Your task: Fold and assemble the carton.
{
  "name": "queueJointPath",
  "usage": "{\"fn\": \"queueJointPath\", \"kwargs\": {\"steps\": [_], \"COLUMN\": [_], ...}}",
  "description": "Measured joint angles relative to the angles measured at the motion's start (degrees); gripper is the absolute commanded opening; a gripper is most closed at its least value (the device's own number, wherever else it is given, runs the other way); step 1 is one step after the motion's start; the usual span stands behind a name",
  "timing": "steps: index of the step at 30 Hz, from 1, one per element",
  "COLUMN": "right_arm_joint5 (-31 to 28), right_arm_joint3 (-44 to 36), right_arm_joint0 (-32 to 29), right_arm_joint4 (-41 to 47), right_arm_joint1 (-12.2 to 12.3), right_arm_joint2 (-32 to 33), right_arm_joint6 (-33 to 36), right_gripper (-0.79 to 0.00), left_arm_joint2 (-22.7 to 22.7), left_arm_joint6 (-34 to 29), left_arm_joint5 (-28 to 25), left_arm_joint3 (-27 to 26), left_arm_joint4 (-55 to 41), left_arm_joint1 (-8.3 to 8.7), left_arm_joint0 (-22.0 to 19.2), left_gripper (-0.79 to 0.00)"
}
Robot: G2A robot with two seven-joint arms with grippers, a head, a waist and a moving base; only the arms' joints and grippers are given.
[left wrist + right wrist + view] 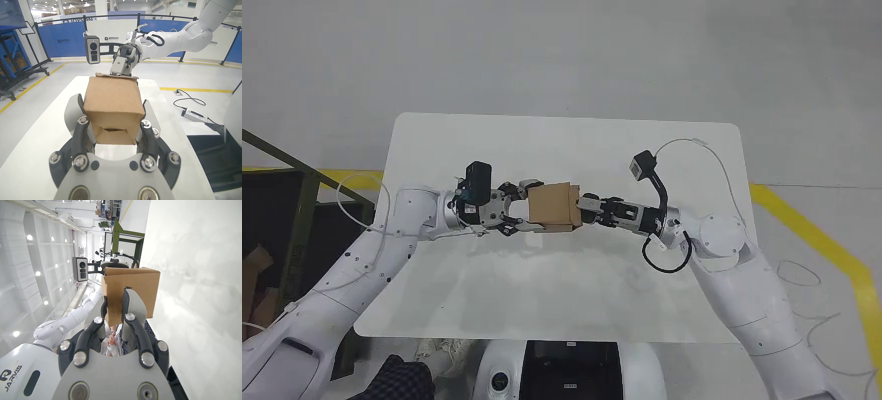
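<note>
Carton is held over the middle of the surface, sides clamped by fingers of the left gripper, far flap not yet pinched by the right gripper; the flap is best folded slowly, body kept square.

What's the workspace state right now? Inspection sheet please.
Surface: white table, rounded corners.
Job's things: brown carton, formed into a box, held by the left gripper over the table's middle; flaps at the left gripper's end folded in.
Clutter: nothing seen.
Grippers: left gripper clamps the carton's sides; right gripper is part open at the opposite end.
Cables: black loop at the right wrist; power brick with cord on the floor.
Surroundings: blue barrier panels, yellow floor lines.
</note>
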Motion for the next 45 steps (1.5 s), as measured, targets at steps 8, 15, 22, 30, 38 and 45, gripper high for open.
{"fn": "queueJointPath", "kwargs": {"steps": [8, 15, 22, 30, 38, 45], "right_arm_joint5": [0.23, 0.62, 1.69, 4.23, 5.62, 5.86], "right_arm_joint3": [0.63, -0.34, -2.55, -5.92, -10.19, -12.19], "right_arm_joint0": [-0.05, -0.06, -0.12, -1.12, -3.4, -5.06], "right_arm_joint4": [-0.76, -1.89, -4.16, -9.16, -11.21, -11.0], "right_arm_joint1": [0.18, 0.21, 0.2, 0.42, 0.82, 1.13], "right_arm_joint2": [0.57, 0.09, -0.7, -0.79, 0.35, 1.35], "right_arm_joint6": [-1.31, -2.15, -3.79, -7.65, -9.69, -9.87], "right_gripper": [-0.628, -0.634, -0.637, -0.616, -0.64, -0.776], "left_arm_joint2": [-0.07, 0.07, 0.2, 0.08, 0.03, -0.11], "left_arm_joint6": [-0.01, -0.44, -0.87, -1.25, -1.77, -1.84], "left_arm_joint5": [0.0, 0.0, 0.0, 0.0, 0.0, 0.0], "left_arm_joint3": [0.01, -0.25, -0.22, 0.07, 0.63, 1.04], "left_arm_joint4": [-0.34, -0.56, -0.71, -0.64, -0.74, -1.01], "left_arm_joint1": [0.11, 0.15, 0.07, -0.1, -0.33, -0.48], "left_arm_joint0": [0.11, 0.08, -0.04, -0.12, -0.21, -0.36], "left_gripper": [-0.763, -0.757, -0.754, -0.751, -0.751, -0.751]}}
